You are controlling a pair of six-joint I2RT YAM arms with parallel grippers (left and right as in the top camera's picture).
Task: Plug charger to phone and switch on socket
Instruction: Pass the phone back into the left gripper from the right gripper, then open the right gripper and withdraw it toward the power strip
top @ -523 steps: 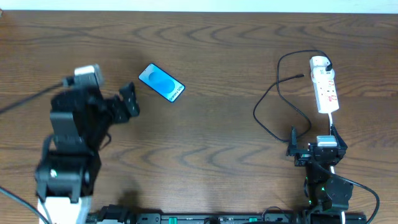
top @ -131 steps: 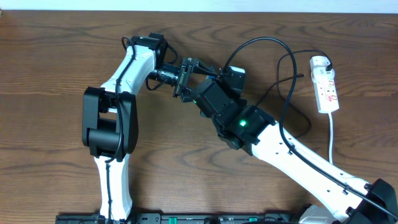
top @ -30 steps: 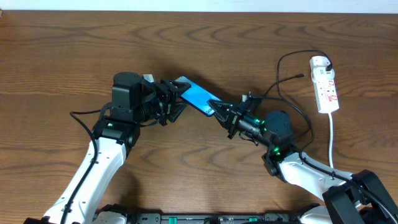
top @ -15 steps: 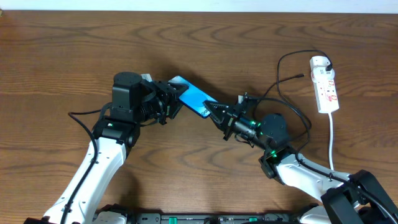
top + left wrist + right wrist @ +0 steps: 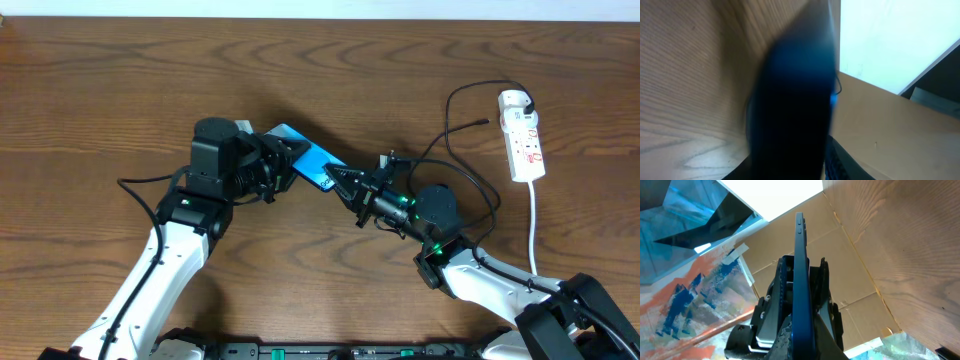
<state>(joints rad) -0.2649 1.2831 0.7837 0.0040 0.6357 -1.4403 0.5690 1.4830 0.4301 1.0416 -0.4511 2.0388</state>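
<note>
Both phone (image 5: pixel 306 156) ends pinched: left gripper (image 5: pixel 282 161), right gripper (image 5: pixel 343 181).

A brown wood-grain table (image 5: pixel 90 90), cardboard panels (image 5: pixel 855 265) beyond it, an orange-blue painted sheet (image 5: pixel 685 300).

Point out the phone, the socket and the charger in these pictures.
phone (image 5: pixel 307 158): overhead view, middle of its blue screen.
socket (image 5: pixel 523 142): overhead view, middle of its white body.
charger (image 5: pixel 480 124): overhead view, near its free plug tip.
</note>
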